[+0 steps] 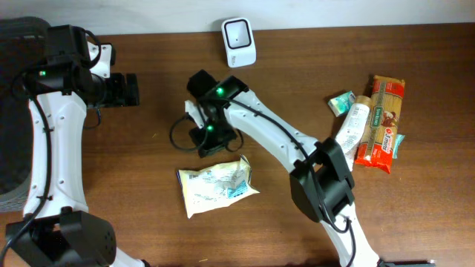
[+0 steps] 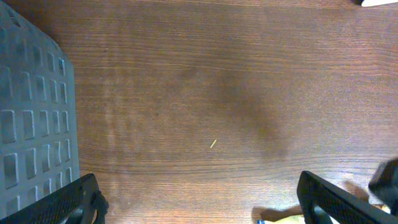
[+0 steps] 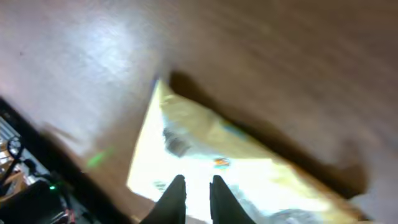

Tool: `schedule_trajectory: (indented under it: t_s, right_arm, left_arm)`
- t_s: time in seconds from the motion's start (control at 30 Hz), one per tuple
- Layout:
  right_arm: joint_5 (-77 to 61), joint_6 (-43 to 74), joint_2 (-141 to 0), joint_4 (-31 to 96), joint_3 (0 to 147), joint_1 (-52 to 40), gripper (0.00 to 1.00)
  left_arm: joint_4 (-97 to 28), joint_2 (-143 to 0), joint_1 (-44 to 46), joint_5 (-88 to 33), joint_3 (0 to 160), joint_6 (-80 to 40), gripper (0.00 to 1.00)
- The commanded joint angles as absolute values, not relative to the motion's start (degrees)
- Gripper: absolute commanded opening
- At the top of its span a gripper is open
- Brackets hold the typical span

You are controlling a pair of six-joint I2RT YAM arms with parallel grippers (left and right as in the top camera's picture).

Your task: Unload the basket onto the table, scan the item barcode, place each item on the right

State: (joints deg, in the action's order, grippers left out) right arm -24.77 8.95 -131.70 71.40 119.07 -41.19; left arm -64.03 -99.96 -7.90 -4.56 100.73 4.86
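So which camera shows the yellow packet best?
The overhead view: the packet is whole and sharp. The right wrist view shows it close but blurred and cropped. The left wrist view catches only a yellow sliver at its bottom edge.

I can read no words: print on the yellow packet (image 1: 217, 185) is a blur to me, and the red pasta pack (image 1: 381, 122) label is too small

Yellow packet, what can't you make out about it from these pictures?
Barcode on the yellow packet: too small overhead, motion-blurred in the right wrist view.
Left wrist view: the bottom edge cuts off nearly all of it.
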Motion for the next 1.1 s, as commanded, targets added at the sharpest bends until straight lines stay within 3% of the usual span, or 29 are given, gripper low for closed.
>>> schedule_trajectory:
  t_s: [0.0, 0.13, 0.23, 0.4, 0.57, 0.63, 0.83, 0.9, 0.97, 1.07]
  right_arm:
    - [-23.07, 14.61, -130.87, 71.05, 115.96, -45.89, 0.14]
    - [-19.11, 24.1, -130.98, 64.07, 105.78, -49.5, 0.14]
    - [-17.1, 29.5, -130.98, 58.19, 98.54, -48.99, 0.32]
    - [-18.37, 30.63, -130.98, 56.47, 97.03, -47.03, 0.5]
    - [-21.06, 23.07, -130.96, 54.76, 99.81, -41.47, 0.52]
    - [-23.97, 17.85, -129.23, 57.93, 104.79, -39.29, 0.46]
    - [-21.8, 13.74, -110.21, 70.02, 113.86, -30.55, 0.53]
    - [-21.93, 14.0, -104.99, 76.34, 113.86, -25.76, 0.67]
    - [-22.04, 13.91, -103.88, 85.12, 113.8, -20.99, 1.0]
    - [-21.63, 12.43, -105.08, 87.02, 108.47, -19.0, 0.99]
  left_arm:
    - [-63.99, -99.39, -8.01, -5.15, 101.21, 4.32, 0.99]
    - [-63.99, -99.39, -8.01, -5.15, 101.21, 4.32, 0.99]
    - [-63.99, -99.39, -8.01, -5.17, 101.21, 4.32, 0.99]
    - [-63.96, -99.39, -8.01, -5.15, 101.21, 4.32, 0.99]
    - [-63.99, -99.39, -8.01, -5.15, 101.21, 4.32, 0.99]
    - [-63.99, -99.39, -8.01, -5.17, 101.21, 4.32, 0.99]
    - [-63.99, -99.39, -8.01, -5.15, 101.21, 4.32, 0.99]
    - [-63.99, -99.39, -8.01, -5.15, 101.21, 4.32, 0.99]
    - [-63.99, -99.39, -8.01, -5.17, 101.21, 4.32, 0.99]
    - [-63.99, -99.39, -8.01, -5.15, 101.21, 4.32, 0.99]
